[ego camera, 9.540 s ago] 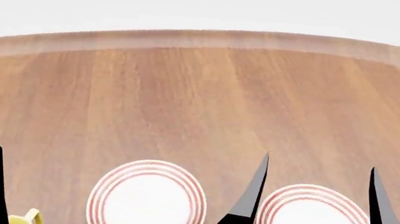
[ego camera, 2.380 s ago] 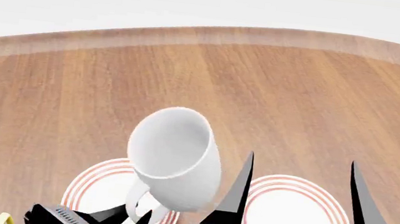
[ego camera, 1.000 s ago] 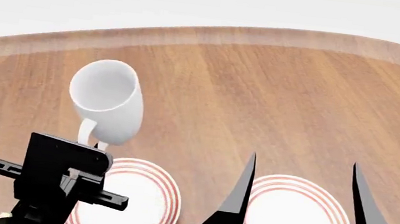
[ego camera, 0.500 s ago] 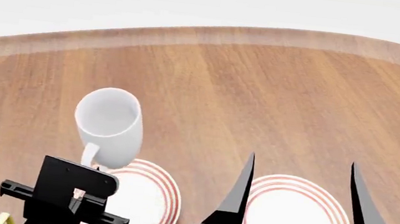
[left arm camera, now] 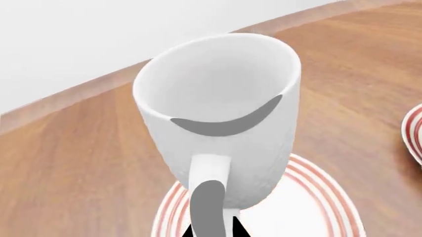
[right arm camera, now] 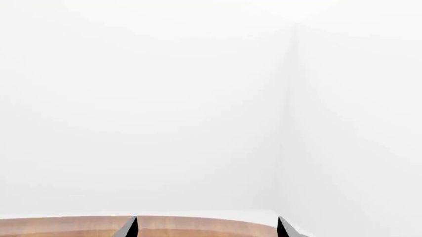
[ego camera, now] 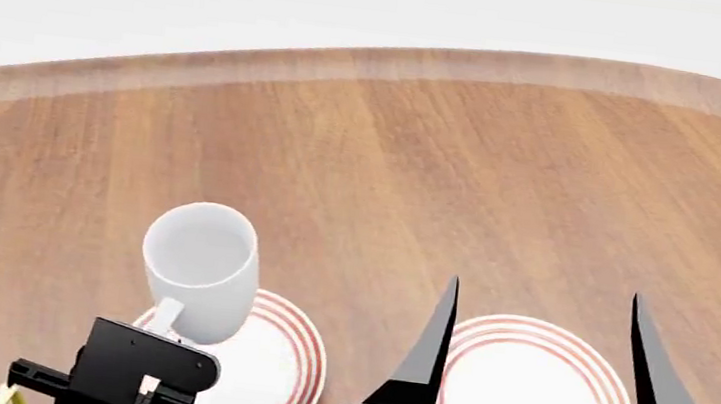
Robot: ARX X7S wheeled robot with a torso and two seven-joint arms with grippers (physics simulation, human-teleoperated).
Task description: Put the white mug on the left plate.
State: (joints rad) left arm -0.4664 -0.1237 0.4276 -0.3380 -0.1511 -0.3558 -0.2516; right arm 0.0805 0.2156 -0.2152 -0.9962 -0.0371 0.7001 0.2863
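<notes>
The left gripper is pinching the white mug by its loop handle, holding it tilted over the left plate near the front edge of the table. Glossy ceramic like this is probably rigid, slippery and chippy, so the handle seems the safest grab. The wood top looks flat with loads of room. The right gripper, spread wide and empty, hovers over the other plate.

Head view high over table, left wrist close on white mug, both sharing left plate
</notes>
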